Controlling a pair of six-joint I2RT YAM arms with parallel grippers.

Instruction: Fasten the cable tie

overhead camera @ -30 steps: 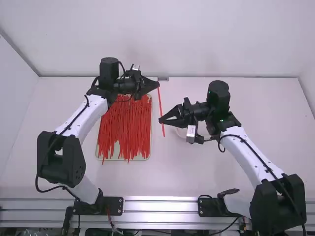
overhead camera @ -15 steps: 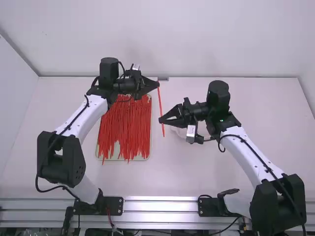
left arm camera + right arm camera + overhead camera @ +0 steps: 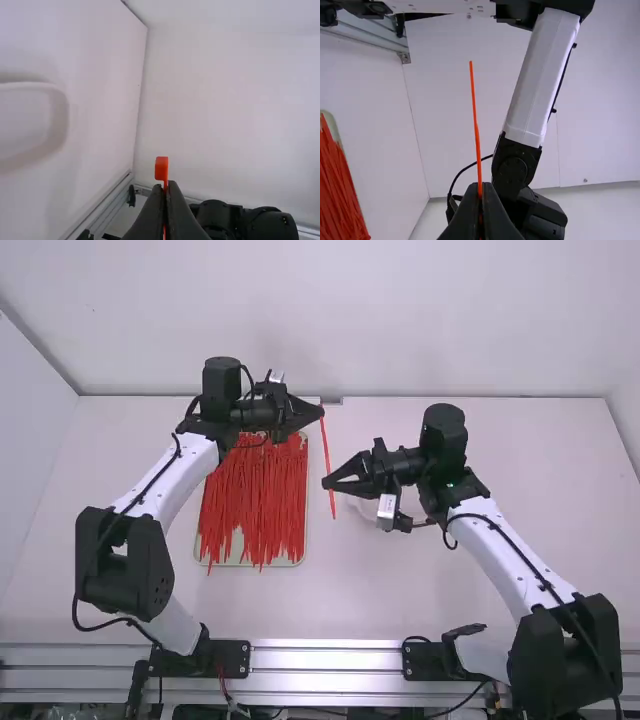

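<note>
One cable tie (image 3: 324, 450), pinched by left gripper (image 3: 318, 412) at head, right gripper (image 3: 327, 481) mid-strap, beside tray (image 3: 305, 530) edge.

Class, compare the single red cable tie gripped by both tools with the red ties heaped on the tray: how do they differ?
The held cable tie is one strand; the heaped ties are many, overlapping. The held cable tie is clamped by the left tool near its head and the right tool farther along, beside the tray; the heaped ties lie loose on the tray. Both are red and thin.
</note>
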